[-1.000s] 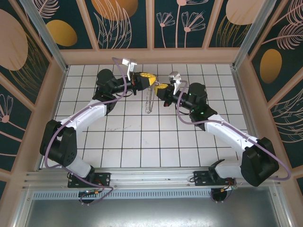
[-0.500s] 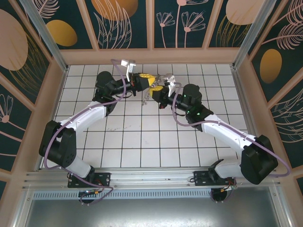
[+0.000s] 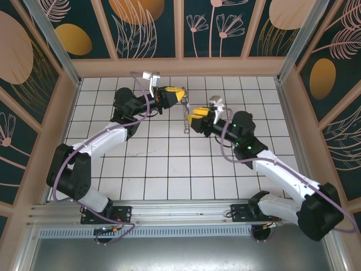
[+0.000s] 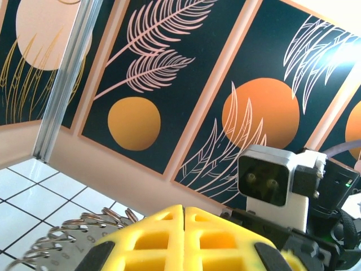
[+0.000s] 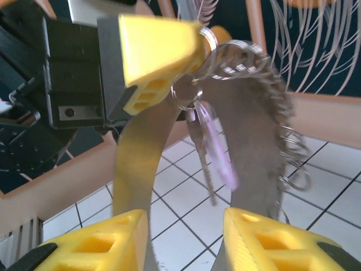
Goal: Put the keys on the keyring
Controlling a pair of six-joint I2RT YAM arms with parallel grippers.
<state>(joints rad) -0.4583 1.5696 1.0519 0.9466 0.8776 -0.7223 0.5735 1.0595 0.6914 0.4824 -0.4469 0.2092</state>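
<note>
We see the white tiled table (image 3: 169,169) and, above it, the keyring (image 5: 254,124), a grey-brown loop edged with metal rings. It hangs from our left gripper (image 3: 175,95), jaws clamped on its top. Our right gripper (image 5: 186,223) faces the loop, jaws apart. The lilac key (image 5: 217,149) dangles between the loop's sides from a small ring (image 5: 181,96)

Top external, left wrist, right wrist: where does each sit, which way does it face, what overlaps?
Top external: above and behind the bases, looking down on the tiled table; both arms, left gripper, right gripper.
Left wrist: on the left arm, facing the patterned right wall over its own shut fingers; the right arm's wrist camera opposite.
Right wrist: on the right arm, facing the left gripper; own open fingers below, keyring and key hanging ahead.
Shared: all three see the keyring; the wrist views face each other.
</note>
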